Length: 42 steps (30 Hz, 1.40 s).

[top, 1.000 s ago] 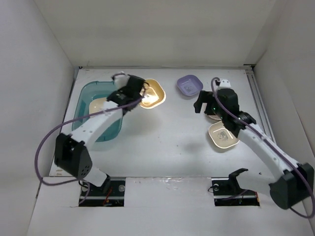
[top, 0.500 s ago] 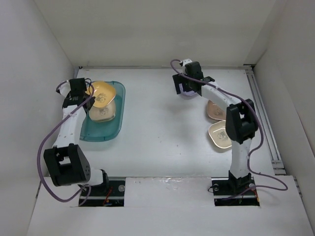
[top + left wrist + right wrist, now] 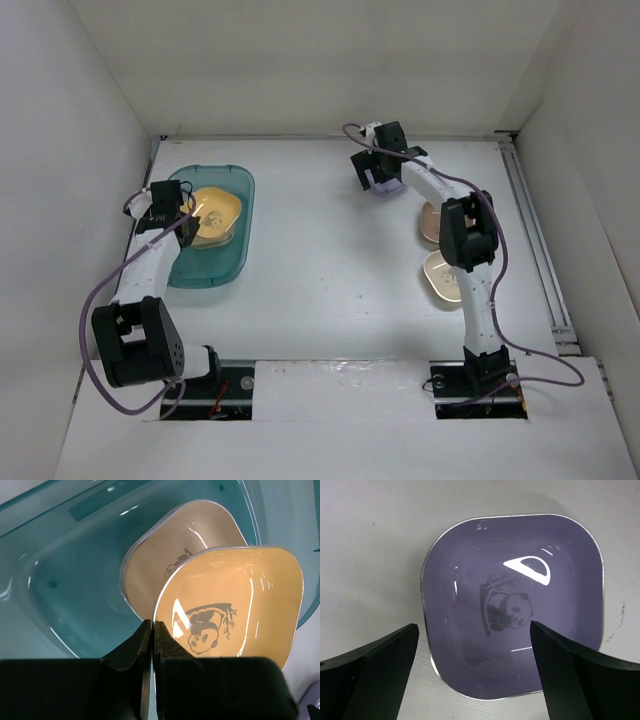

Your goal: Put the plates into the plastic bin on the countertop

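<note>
The teal plastic bin (image 3: 215,278) stands at the left of the white countertop (image 3: 330,260). My left gripper (image 3: 182,206) is shut on the rim of a yellow-orange plate (image 3: 220,207) and holds it tilted inside the bin, over a cream plate (image 3: 208,236) lying on the bin's floor. The left wrist view shows the gripper (image 3: 152,629), the yellow-orange plate (image 3: 240,595), the cream plate (image 3: 160,555) and the bin (image 3: 60,580). My right gripper (image 3: 372,170) is open over a purple plate (image 3: 385,186) at the back. In the right wrist view the gripper (image 3: 472,630) straddles the purple plate's (image 3: 520,580) left part.
A brown plate (image 3: 430,226) and a cream plate (image 3: 443,278) lie on the right, partly under the right arm. White walls close the left, back and right sides. A rail (image 3: 535,230) runs along the right edge.
My left gripper carried the yellow-orange plate from beside the bin into it and lowered it. My right gripper swung from the right-hand plates to the purple plate at the back.
</note>
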Motion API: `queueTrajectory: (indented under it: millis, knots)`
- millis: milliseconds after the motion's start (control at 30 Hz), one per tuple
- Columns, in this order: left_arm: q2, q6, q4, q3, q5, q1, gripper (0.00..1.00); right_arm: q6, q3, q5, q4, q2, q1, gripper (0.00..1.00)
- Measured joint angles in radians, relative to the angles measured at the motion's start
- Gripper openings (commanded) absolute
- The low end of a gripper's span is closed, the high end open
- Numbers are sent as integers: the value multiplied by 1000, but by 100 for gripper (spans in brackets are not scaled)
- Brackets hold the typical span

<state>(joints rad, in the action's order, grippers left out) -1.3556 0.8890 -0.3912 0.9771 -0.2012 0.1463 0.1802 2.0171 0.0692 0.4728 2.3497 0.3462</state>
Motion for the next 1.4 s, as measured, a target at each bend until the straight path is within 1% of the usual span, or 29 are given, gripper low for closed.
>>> queueTrajectory:
  millis: [167, 367, 400, 433, 467, 533, 600, 633, 667, 700, 800, 900, 1000, 1033, 1067, 1167, 1300, 1400]
  knots:
    - [73, 23, 0, -39, -37, 0, 0, 0, 4, -33, -2, 0, -18, 98]
    - [74, 55, 13, -43, -78, 0, 0, -1, 26, -47, 18, 0, -18, 98]
    - [70, 62, 16, -43, -85, 0, 3, -2, 32, -48, 19, 0, -18, 98]
    - [63, 69, 17, -42, -91, 0, 3, -3, 36, -49, 19, 0, -18, 98]
    - [54, 77, 19, -41, -94, 0, 7, -4, 40, -51, 20, 0, -18, 98]
    - [34, 94, 21, -41, -98, 0, 18, -5, 59, -51, 32, 5, -18, 98]
    - [15, 107, 29, -40, -100, 0, 39, -5, 92, -51, 40, 21, -18, 98]
    - [9, 118, 34, -40, -101, 0, 62, -5, 109, -51, 45, 31, -18, 98]
    - [5, 122, 37, -39, -101, 0, 79, -5, 129, -51, 53, 44, -19, 98]
    - [2, 126, 43, -39, -99, 0, 99, -5, 146, -51, 61, 54, -21, 99]
    - [-3, 144, 50, -26, -82, 0, 100, -5, 196, -52, 101, 82, -22, 99]
    - [29, 129, 52, -21, -45, -4, 100, -4, 254, -52, 132, 115, -26, 99]
    - [116, 85, 46, -9, -14, -27, 100, -4, 280, -53, 153, 133, -32, 99]
    - [155, 64, 45, 3, -1, -35, 100, -4, 282, -54, 158, 137, -33, 95]
    - [191, 45, 43, 15, 11, -43, 100, -4, 286, -58, 167, 142, -33, 94]
    - [302, -14, 42, 53, 34, -51, 100, -4, 306, -77, 195, 161, -37, 94]
    - [410, -87, 28, 60, 32, -51, 100, -14, 269, -77, 183, 157, -36, 97]
    - [435, -131, 26, 49, 35, -51, 100, -44, 167, -48, 134, 121, -31, 97]
